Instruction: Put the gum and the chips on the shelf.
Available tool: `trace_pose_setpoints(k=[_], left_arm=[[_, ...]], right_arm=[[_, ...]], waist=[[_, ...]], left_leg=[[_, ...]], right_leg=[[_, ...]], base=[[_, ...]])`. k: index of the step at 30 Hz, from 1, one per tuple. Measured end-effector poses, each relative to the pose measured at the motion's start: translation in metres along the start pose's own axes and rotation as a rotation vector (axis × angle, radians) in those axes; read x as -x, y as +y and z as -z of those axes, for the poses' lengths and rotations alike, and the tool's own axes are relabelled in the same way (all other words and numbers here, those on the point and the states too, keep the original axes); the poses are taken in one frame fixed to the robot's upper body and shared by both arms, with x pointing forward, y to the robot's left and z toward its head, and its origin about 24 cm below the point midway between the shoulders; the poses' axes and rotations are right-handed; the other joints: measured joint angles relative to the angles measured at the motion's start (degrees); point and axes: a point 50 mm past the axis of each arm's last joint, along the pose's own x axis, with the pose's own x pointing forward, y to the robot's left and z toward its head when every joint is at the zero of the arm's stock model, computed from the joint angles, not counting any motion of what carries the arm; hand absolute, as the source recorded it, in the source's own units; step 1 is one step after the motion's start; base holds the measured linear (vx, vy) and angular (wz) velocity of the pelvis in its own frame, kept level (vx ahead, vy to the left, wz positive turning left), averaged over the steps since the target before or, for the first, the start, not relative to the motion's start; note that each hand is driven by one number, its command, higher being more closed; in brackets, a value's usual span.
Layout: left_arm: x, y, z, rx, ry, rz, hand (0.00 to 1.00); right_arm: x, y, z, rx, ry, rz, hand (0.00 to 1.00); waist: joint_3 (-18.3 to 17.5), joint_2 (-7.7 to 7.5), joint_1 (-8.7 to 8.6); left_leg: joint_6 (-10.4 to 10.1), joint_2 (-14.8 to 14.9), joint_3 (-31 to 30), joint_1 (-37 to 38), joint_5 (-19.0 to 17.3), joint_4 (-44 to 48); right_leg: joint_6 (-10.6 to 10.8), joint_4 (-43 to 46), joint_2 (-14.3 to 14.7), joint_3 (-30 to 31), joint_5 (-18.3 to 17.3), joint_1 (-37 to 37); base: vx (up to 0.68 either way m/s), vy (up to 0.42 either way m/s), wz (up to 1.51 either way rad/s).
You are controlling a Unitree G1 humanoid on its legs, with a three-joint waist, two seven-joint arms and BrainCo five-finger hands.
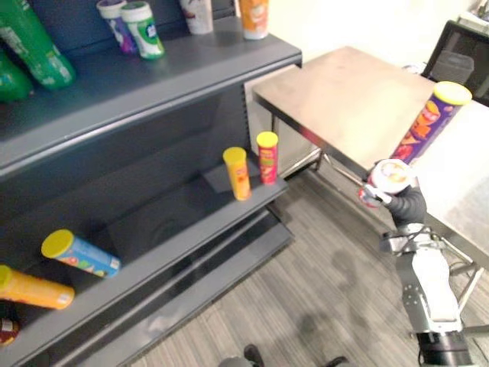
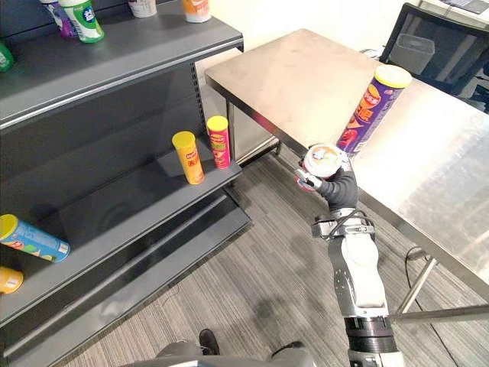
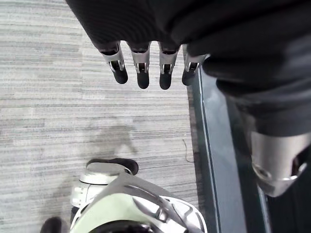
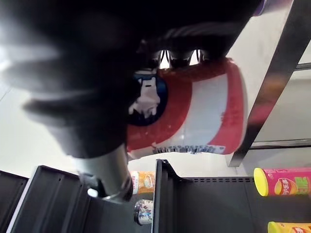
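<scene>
A red and white gum tub (image 1: 390,177) is held off the table's near edge, over the floor, with my right hand (image 1: 409,205) shut round it; the right wrist view has the tub (image 4: 194,111) close up with fingers (image 4: 180,57) curled behind it. On the steel table (image 1: 344,92) just past the hand stands a tall purple chips can (image 1: 428,122) with a yellow lid. The dark shelf (image 1: 153,76) is off to the left, well away from the tub. Low over the carpet hangs my left hand (image 3: 141,68), fingers straight and holding nothing.
The shelf's lower board (image 1: 153,222) carries a yellow can (image 1: 237,173) and a red can (image 1: 267,156) upright, plus a blue can (image 1: 80,254) and an orange can (image 1: 34,287) upright too. Gum tubs (image 1: 143,29) and green bottles (image 1: 34,42) stand on top. A black chair (image 1: 458,53) sits behind the table.
</scene>
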Motion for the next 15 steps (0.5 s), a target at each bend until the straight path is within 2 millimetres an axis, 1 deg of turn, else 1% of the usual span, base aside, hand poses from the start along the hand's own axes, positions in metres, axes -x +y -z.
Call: trace_pose_setpoints(k=[2, 3, 4, 6, 7, 8, 9, 10, 11, 12, 13, 14, 15], left_arm=[[0.0, -0.001, -0.002, 0.005, -0.01, 0.008, 0.0], [0.0, -0.001, -0.002, 0.032, -0.011, 0.016, 0.0], [0.0, -0.002, -0.003, 0.045, -0.014, 0.036, 0.0], [-0.001, -0.003, -0.006, 0.066, -0.023, 0.055, 0.0], [-0.001, -0.003, -0.006, 0.067, -0.024, 0.056, 0.0], [0.0, -0.002, -0.008, 0.061, -0.032, 0.058, 0.0], [0.0, -0.001, -0.009, 0.047, -0.041, 0.064, 0.0], [0.0, -0.003, -0.009, 0.03, -0.044, 0.073, 0.0], [-0.001, -0.007, -0.014, -0.01, -0.056, 0.091, 0.0], [-0.002, -0.005, -0.02, -0.044, -0.061, 0.096, 0.0], [-0.003, -0.003, -0.021, -0.054, -0.061, 0.096, 0.0], [-0.004, 0.001, -0.025, -0.069, -0.056, 0.095, 0.0], [-0.004, 0.0, -0.023, -0.076, -0.046, 0.105, 0.0]], right_arm=[[-0.003, 0.006, 0.002, -0.009, 0.004, -0.034, 1.0], [-0.006, 0.014, 0.004, -0.02, 0.008, -0.081, 1.0], [-0.007, 0.023, 0.007, -0.03, 0.02, -0.132, 1.0], [-0.006, 0.033, 0.013, -0.046, 0.042, -0.196, 1.0], [-0.006, 0.036, 0.014, -0.05, 0.048, -0.212, 1.0], [-0.004, 0.042, 0.017, -0.064, 0.058, -0.235, 1.0], [0.0, 0.042, 0.02, -0.074, 0.073, -0.231, 1.0], [0.005, 0.04, 0.024, -0.08, 0.089, -0.218, 1.0], [0.014, 0.039, 0.03, -0.092, 0.12, -0.184, 1.0], [0.021, 0.041, 0.035, -0.108, 0.148, -0.161, 1.0], [0.023, 0.043, 0.036, -0.114, 0.154, -0.158, 1.0], [0.023, 0.047, 0.037, -0.127, 0.152, -0.162, 1.0], [0.023, 0.052, 0.037, -0.138, 0.147, -0.174, 1.0]], waist=[[0.1, -0.22, 0.55], [0.4, -0.55, 0.81], [0.5, -0.77, 1.47], [0.7, -1.06, 2.21], [0.7, -1.11, 2.2], [1.0, -1.43, 2.08], [1.3, -1.49, 1.72], [1.6, -1.07, 1.53], [1.7, -0.43, 1.13], [1.5, -0.96, 1.05], [1.6, -1.51, 1.07], [1.7, -2.59, 1.19], [1.8, -3.08, 1.64]], left_leg=[[0.0, -0.4, -0.6, 0.0, 0.0, 0.4], [0.3, -0.6, -1.1, -0.1, -0.3, 1.3], [0.6, -0.6, -1.9, -0.4, -1.0, 3.0], [1.2, -0.5, -3.8, -1.5, -2.9, 6.3], [1.4, -0.6, -4.8, -2.0, -3.6, 7.3], [2.2, -1.5, -7.3, -3.1, -4.6, 8.7], [3.1, -2.5, -11.0, -3.2, -5.2, 9.7], [3.4, -2.5, -13.6, -3.3, -5.5, 10.3], [4.2, -2.6, -18.8, -4.3, -5.9, 11.2], [4.4, -3.3, -22.6, -5.1, -5.6, 11.4], [4.2, -3.9, -23.8, -5.5, -5.4, 11.4], [4.0, -5.3, -25.2, -6.0, -5.3, 11.8], [3.6, -6.7, -26.0, -5.9, -5.1, 12.0]], right_leg=[[0.0, 1.0, -0.9, 0.0, 0.0, 0.4], [0.0, 1.2, -1.4, 0.0, 0.0, 1.0], [0.0, 1.4, -1.8, 0.0, 0.0, 1.7], [0.1, 2.1, -2.2, 0.3, 0.1, 3.0], [0.2, 2.8, -2.5, 1.4, 0.2, 3.2], [-0.3, 5.0, -3.2, 6.6, 0.8, 3.1], [-3.5, 9.3, -3.6, 14.7, 2.5, 1.5], [-5.2, 12.4, -2.7, 22.4, 2.5, -0.8], [-1.0, 11.8, 3.0, 34.4, -3.3, -2.5], [1.2, 9.5, 7.3, 41.3, -6.2, -3.6], [1.9, 8.2, 8.5, 43.2, -6.7, -4.3], [2.7, 5.2, 9.5, 45.8, -6.9, -5.6], [4.5, 3.1, 10.3, 48.5, -6.4, -7.0]], base=[[0.06, -0.011, 0.24], [0.04, -0.011, 0.25], [0.04, -0.002, 0.28], [0.02, 0.026, 0.43], [-0.01, 0.058, 0.78], [-0.04, 0.104, 1.1], [-0.02, 0.097, 1.37], [0.01, 0.073, 1.76], [0.05, 0.017, 2.02], [0.04, 0.022, 1.93], [0.05, 0.026, 1.71], [0.08, 0.023, 1.35], [0.08, 0.017, 1.2]])
